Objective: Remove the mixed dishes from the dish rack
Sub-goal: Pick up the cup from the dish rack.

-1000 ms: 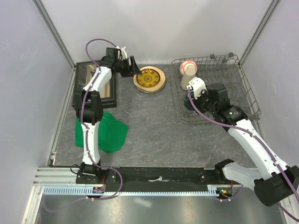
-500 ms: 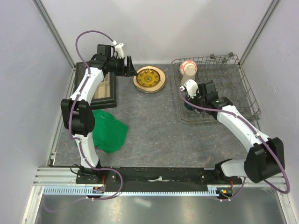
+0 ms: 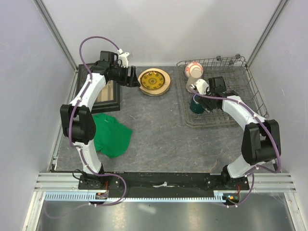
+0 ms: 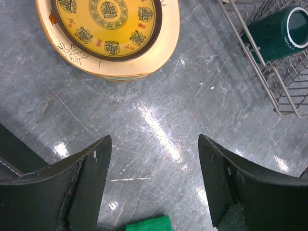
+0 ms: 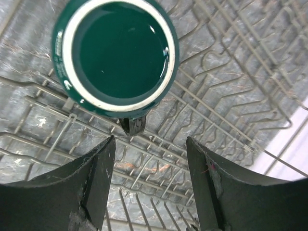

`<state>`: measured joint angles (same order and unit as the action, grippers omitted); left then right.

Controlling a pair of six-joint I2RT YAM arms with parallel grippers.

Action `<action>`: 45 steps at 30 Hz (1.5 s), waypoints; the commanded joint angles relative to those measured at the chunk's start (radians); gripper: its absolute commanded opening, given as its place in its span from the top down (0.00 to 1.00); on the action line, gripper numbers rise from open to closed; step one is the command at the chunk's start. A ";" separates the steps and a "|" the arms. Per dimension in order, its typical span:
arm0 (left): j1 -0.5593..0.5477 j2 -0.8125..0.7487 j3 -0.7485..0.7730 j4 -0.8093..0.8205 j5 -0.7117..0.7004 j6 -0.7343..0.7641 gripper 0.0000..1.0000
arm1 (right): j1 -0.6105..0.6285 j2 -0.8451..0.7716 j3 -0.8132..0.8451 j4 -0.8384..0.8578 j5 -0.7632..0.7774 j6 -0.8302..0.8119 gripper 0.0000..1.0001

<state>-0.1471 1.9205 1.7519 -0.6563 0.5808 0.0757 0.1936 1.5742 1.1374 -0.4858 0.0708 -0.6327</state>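
A stack of cream plates [image 3: 153, 82], the top one with a yellow patterned centre, lies on the table left of the grey wire dish rack [image 3: 226, 103]. It also shows in the left wrist view [image 4: 108, 29]. My left gripper [image 3: 132, 77] is open and empty just left of the plates [image 4: 155, 183]. In the rack a dark green mug [image 3: 196, 105] stands upright at the front left, with a beige cup [image 3: 191, 83] and a small red-and-white bowl [image 3: 194, 66] behind it. My right gripper [image 3: 197, 96] is open above the rack, its jaws [image 5: 150, 183] just beside the mug [image 5: 115, 50] and its handle.
A black box with a glass lid [image 3: 103, 91] stands at the back left. A green cloth [image 3: 111, 137] lies in front of it and shows in the left wrist view [image 4: 149, 224]. The rack's raised wire sides [image 5: 231, 96] surround the right gripper. The mug and rack edge show at the left wrist view's upper right [image 4: 276, 31].
My left gripper has drawn back a little from the plates, open and empty. My right arm has moved lower into the rack, bringing its open gripper over the mug.
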 commanded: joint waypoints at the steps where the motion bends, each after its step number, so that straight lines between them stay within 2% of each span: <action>1: 0.003 -0.055 -0.012 0.009 0.036 0.050 0.21 | -0.034 0.040 0.045 0.001 -0.068 -0.044 0.32; 13: 0.003 -0.043 -0.034 0.009 0.044 0.053 0.21 | -0.074 0.128 0.050 0.024 -0.170 -0.073 0.37; 25: 0.003 -0.044 -0.072 0.038 0.048 0.052 0.21 | -0.088 0.152 -0.008 0.131 -0.229 -0.096 0.46; 45: 0.003 -0.031 -0.080 0.049 0.063 0.041 0.21 | -0.134 0.204 -0.056 0.179 -0.321 -0.150 0.52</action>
<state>-0.1471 1.9141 1.6733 -0.6399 0.6128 0.0940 0.0673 1.7668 1.0870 -0.3428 -0.2054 -0.7670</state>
